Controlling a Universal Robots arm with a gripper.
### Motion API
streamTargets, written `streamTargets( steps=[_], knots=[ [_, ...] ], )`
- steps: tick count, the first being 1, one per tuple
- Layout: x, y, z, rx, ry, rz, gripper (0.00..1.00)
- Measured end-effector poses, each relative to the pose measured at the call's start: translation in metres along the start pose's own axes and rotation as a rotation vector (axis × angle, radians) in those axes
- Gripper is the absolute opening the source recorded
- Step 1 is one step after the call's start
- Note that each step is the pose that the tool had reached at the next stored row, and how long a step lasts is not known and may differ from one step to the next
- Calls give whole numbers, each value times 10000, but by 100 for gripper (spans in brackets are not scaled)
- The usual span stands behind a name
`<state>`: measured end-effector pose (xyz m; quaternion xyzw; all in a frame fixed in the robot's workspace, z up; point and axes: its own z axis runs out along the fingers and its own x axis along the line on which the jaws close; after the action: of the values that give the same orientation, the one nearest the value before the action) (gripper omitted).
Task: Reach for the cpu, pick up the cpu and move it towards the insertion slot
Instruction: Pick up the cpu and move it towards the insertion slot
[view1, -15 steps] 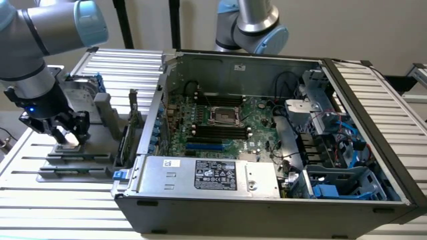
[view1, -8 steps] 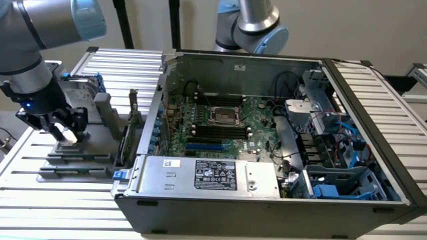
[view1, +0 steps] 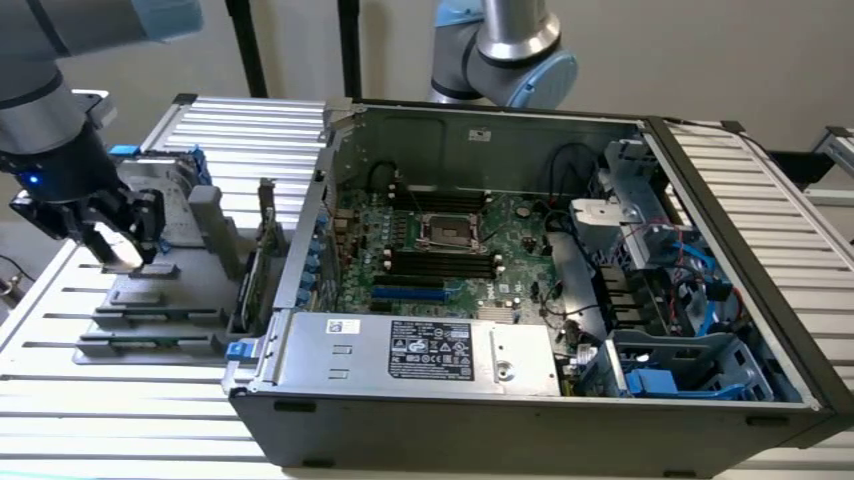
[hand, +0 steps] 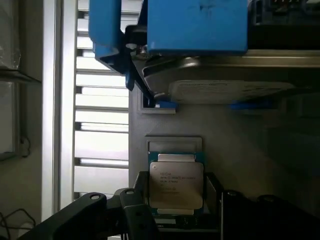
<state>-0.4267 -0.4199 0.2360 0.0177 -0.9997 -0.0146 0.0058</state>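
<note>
The cpu (hand: 176, 185), a flat silver square with a pale rim and printed text, sits between my two dark fingers (hand: 134, 202), which close on its sides. In the exterior view my gripper (view1: 120, 250) is at the left, holding the shiny cpu (view1: 118, 247) just above the grey holder (view1: 147, 300). An empty square pocket (hand: 175, 144) of the holder shows right beside the chip. The insertion slot (view1: 450, 232), a silver-framed socket with a dark centre, lies on the green motherboard inside the open computer case, well to the exterior view's right of my gripper.
An upright silver hard drive with blue rails (hand: 225, 85) stands on the holder close behind the cpu. The case wall (view1: 318, 200) rises between holder and motherboard. A power supply (view1: 427, 350) fills the case's front. Another arm (view1: 501, 50) hangs behind the case.
</note>
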Motion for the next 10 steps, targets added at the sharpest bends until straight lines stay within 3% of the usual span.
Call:
streamTargets(
  steps=[10],
  knots=[
    [-35,5,-454,0,0,-1,55]
  ],
)
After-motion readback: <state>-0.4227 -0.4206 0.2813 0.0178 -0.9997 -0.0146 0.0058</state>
